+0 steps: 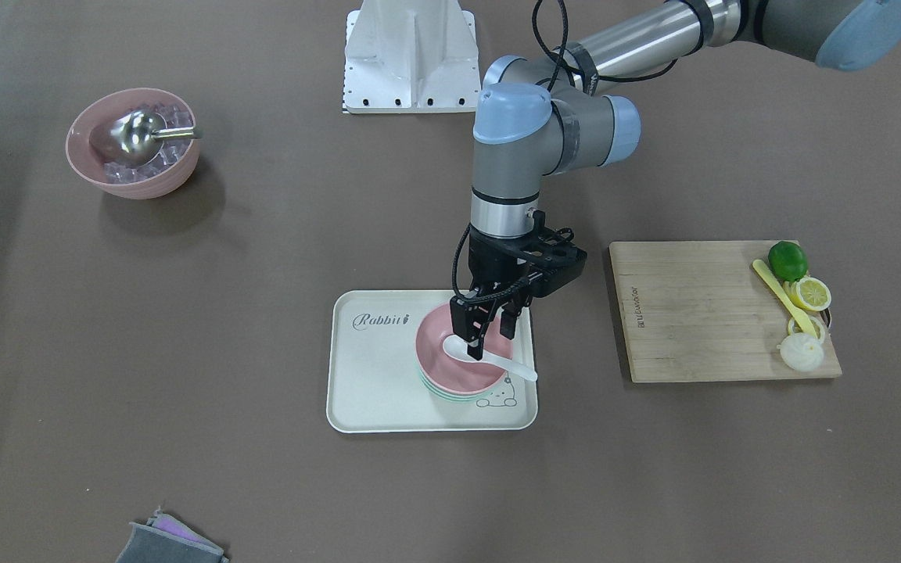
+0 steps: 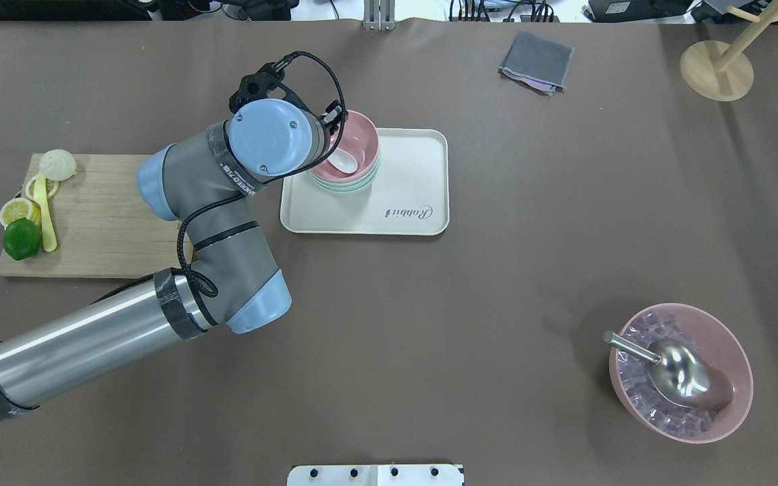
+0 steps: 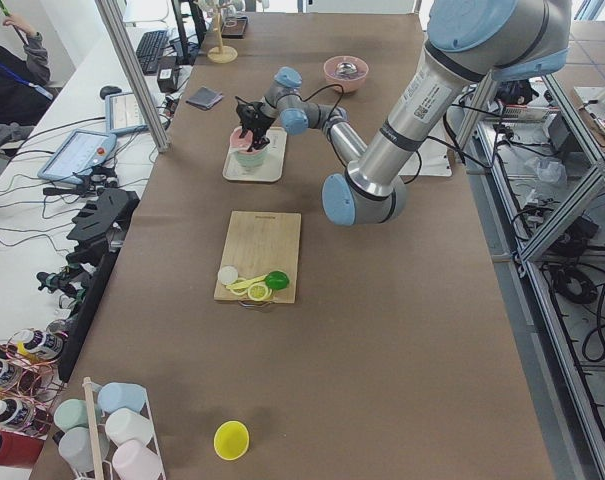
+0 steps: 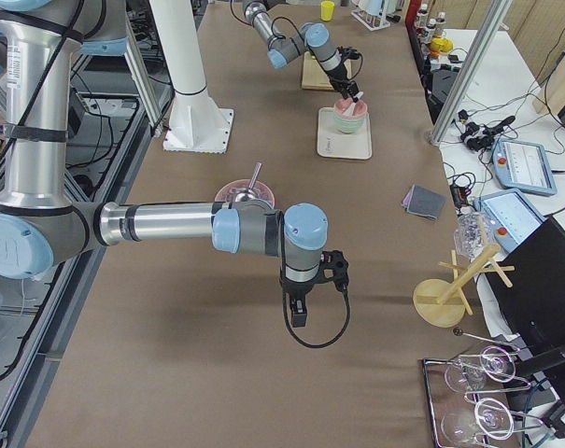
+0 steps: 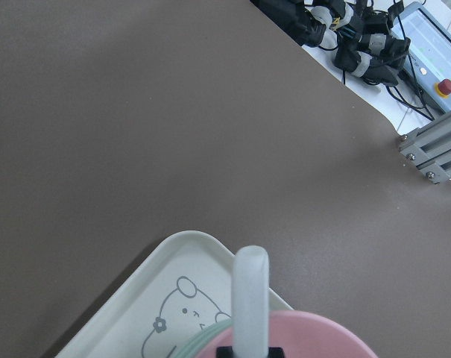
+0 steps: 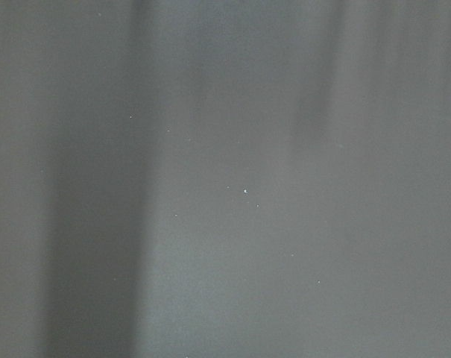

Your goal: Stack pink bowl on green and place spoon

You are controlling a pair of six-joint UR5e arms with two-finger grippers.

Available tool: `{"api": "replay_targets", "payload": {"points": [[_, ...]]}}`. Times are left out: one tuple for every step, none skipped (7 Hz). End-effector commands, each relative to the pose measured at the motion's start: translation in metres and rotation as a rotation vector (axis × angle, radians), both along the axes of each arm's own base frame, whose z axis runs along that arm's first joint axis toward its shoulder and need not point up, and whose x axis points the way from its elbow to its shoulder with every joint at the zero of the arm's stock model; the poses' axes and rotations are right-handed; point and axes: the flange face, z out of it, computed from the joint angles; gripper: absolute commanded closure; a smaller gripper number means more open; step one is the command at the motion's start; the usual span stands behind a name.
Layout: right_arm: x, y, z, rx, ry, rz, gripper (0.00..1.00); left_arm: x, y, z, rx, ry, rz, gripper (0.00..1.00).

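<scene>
The pink bowl [image 1: 432, 344] sits nested on top of the green bowls [image 1: 450, 397], on the right part of the cream tray [image 1: 372, 375]. The stack also shows in the overhead view [image 2: 362, 138]. The white spoon [image 1: 497, 365] lies with its scoop end inside the pink bowl and its handle over the rim. My left gripper [image 1: 491, 342] points down into the bowl and is opening to let go of the spoon. In the left wrist view the handle [image 5: 251, 298] sticks out from between the fingertips. My right gripper [image 4: 299, 308] hangs low over bare table, far from the tray; I cannot tell whether it is open or shut.
A pink bowl with clear cubes and a steel scoop [image 1: 134, 145] stands far off on the robot's right. A wooden board [image 1: 693, 313] with a lime, lemon slices and a yellow utensil lies beside the tray. A grey cloth [image 2: 536, 61] and a wooden stand [image 2: 716, 67] are at the far edge.
</scene>
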Motion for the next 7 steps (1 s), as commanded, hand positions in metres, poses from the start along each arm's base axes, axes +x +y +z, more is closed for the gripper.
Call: {"api": "replay_targets", "payload": {"points": [[0.0, 0.0, 0.001, -0.002, 0.0, 0.0, 0.0, -0.03, 0.036, 0.0, 0.076, -0.019, 0.173, 0.02], [0.0, 0.0, 0.002, -0.004, 0.0, 0.001, 0.0, -0.07, 0.068, 0.02, 0.117, -0.102, 0.316, 0.02], [0.0, 0.0, 0.003, -0.007, 0.0, 0.001, 0.0, -0.11, 0.087, 0.012, 0.224, -0.186, 0.472, 0.02], [0.0, 0.0, 0.004, -0.009, 0.0, 0.001, 0.0, -0.135, 0.077, 0.035, 0.207, -0.248, 0.568, 0.02], [0.0, 0.0, 0.005, -0.01, 0.001, 0.001, 0.0, -0.172, 0.063, 0.072, 0.281, -0.342, 0.694, 0.02], [0.0, 0.0, 0.008, -0.016, 0.0, 0.0, 0.0, -0.228, 0.045, 0.124, 0.336, -0.422, 0.82, 0.02], [0.0, 0.001, 0.009, -0.019, 0.0, 0.0, 0.0, -0.3, 0.028, 0.177, 0.406, -0.494, 0.945, 0.02]]}}
